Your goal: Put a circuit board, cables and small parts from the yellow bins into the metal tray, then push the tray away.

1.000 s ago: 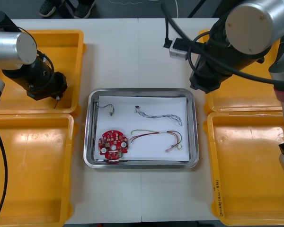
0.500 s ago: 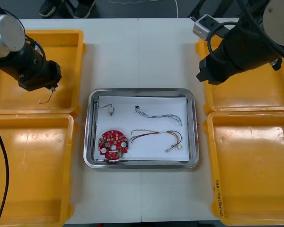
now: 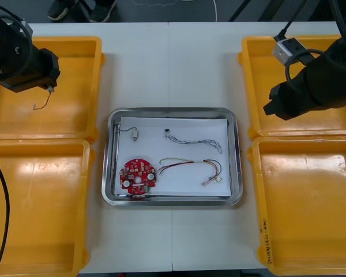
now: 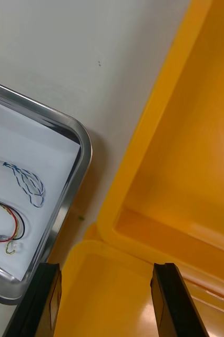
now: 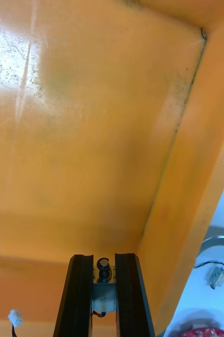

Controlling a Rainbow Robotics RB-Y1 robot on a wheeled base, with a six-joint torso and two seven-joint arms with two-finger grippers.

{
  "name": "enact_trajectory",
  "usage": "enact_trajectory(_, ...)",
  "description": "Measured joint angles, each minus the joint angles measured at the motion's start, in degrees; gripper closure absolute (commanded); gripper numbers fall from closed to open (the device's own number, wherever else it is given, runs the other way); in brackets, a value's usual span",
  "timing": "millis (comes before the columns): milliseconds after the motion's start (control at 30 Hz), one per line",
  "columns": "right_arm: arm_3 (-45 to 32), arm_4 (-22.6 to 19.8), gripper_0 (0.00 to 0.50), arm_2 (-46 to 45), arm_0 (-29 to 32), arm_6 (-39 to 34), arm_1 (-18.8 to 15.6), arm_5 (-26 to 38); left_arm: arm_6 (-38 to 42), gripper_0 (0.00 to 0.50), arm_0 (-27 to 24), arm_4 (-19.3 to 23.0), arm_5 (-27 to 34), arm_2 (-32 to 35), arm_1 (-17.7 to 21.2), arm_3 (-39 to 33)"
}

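Dangling a lead (image 3: 39,104), the small metal part (image 5: 102,295) clamped in the left claw (image 5: 103,259) could snag the yellow bin (image 3: 98,86) wall and slip; right claw (image 4: 107,269) waits, spread apart.

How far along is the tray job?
Done: the metal tray holds a circuit board, blue-white cable, red-yellow cable and a small metal part. In hand: left gripper, over the far left bin, shut on a second small part; right gripper open over the right bins. Left: place it, push the tray.

Flat, glossy black fingers (image 4: 167,300)
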Motion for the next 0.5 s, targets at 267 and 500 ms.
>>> enact_trajectory(267,-2.8,-1.1,0.000,-3.1,5.0,-1.9,-2.4,0.0,0.0,0.500,0.0,0.1,5.5,-0.1,0.0,-6.5)
enact_trajectory(500,-5.3,-2.2,0.000,-6.7,10.4,-3.3,-4.5,0.0,1.1,0.500,-1.1,1.4,5.5,-4.6,0.0,-8.8)
